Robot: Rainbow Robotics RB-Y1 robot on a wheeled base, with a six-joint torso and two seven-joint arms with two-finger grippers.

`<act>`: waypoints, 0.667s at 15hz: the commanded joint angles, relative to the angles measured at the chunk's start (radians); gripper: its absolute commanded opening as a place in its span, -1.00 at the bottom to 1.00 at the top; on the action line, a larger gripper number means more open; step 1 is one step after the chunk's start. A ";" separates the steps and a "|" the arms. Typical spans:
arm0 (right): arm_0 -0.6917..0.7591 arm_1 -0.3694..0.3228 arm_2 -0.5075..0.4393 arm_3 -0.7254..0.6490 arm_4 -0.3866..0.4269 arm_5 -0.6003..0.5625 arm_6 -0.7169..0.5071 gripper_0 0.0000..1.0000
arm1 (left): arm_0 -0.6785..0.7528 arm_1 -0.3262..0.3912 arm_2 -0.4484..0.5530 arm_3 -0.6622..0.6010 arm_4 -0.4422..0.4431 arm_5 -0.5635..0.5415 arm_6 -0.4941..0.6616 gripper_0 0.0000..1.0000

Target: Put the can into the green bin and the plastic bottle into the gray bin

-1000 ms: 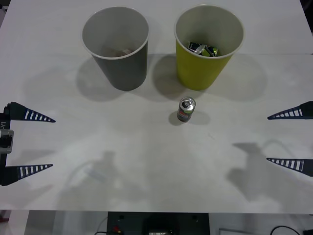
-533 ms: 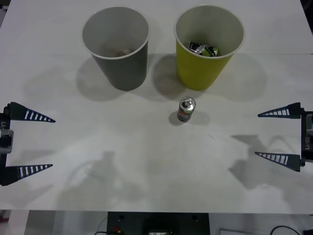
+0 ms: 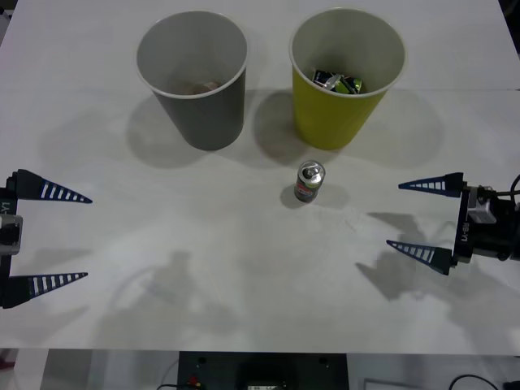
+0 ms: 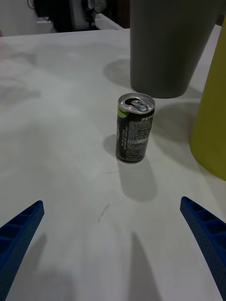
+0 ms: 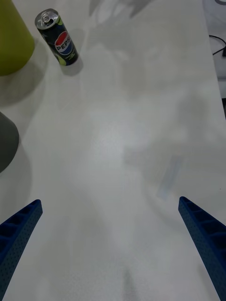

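the can point(image 3: 309, 181) is small and dark with a silver top and pull tab, a round blue, red and white logo on one side and fine white print on the other; it stands upright on the white surface point(image 3: 244, 268), just in front of the green bin point(image 3: 347, 77) and apart from it; the gray bin point(image 3: 192, 79) stands beside the green bin, to its left; silvery cans with green marks point(image 3: 338, 81) lie inside the green bin; the right claw point(image 3: 422, 218) sits low over the surface to the right of the can, its blue ribbed fingers spread wide, pointing toward the can, holding and touching nothing; the left claw point(image 3: 55, 236) waits at the left edge, fingers likewise wide apart and empty.
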 commanded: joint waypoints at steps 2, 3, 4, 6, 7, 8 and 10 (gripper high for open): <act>-0.026 0.088 0.003 0.060 0.000 0.023 0.009 1.00 | 0.000 0.000 0.000 0.000 0.000 0.000 0.000 1.00; -0.036 0.116 0.003 0.080 0.000 0.026 0.013 1.00 | 0.000 0.000 0.000 0.000 0.000 0.000 0.000 1.00; -0.043 0.138 0.003 0.098 0.002 0.034 0.015 1.00 | 0.000 0.000 0.000 0.000 0.000 0.000 0.000 1.00; -0.057 0.179 0.003 0.124 0.000 0.049 0.019 1.00 | 0.000 0.000 0.000 0.000 0.000 0.000 0.000 1.00; -0.059 0.193 0.003 0.127 0.000 0.069 0.021 1.00 | 0.000 0.000 0.000 0.000 0.000 0.000 0.000 1.00; -0.059 0.211 0.003 0.127 0.002 0.094 0.023 1.00 | 0.000 0.000 0.000 0.000 0.000 0.000 0.000 1.00; -0.060 0.243 0.003 0.127 0.006 0.140 0.027 1.00 | 0.000 0.000 0.000 0.000 0.000 0.000 0.000 1.00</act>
